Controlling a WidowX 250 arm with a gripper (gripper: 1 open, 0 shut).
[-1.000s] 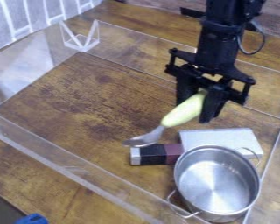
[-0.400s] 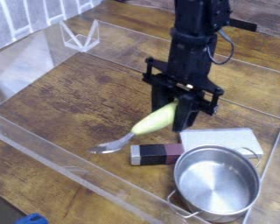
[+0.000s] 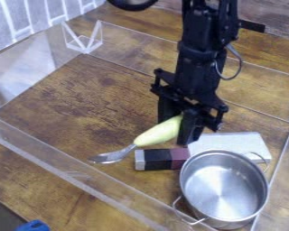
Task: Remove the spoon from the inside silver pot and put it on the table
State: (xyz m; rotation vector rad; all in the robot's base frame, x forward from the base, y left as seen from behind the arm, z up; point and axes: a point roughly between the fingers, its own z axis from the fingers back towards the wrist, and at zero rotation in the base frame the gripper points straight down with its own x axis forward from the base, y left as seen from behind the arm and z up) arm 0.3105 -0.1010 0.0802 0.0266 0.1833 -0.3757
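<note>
The spoon (image 3: pixel 157 133) has a pale yellow-green handle and hangs tilted, outside the silver pot (image 3: pixel 223 189). Its metal bowl points down-left, at or just above the table (image 3: pixel 87 99); I cannot tell if it touches. My gripper (image 3: pixel 186 126) points nearly straight down and is shut on the upper end of the spoon's handle. The pot stands at the front right, below and to the right of the gripper, with nothing showing inside it.
A small black-and-silver block (image 3: pixel 162 160) lies just under the spoon's handle, left of the pot. A flat silver-grey slab (image 3: pixel 235 144) lies behind the pot. Clear acrylic walls (image 3: pixel 62 149) ring the tabletop.
The gripper has carried the spoon left and lower, away from the pot. The spoon's metal bowl has come down close to the table.
</note>
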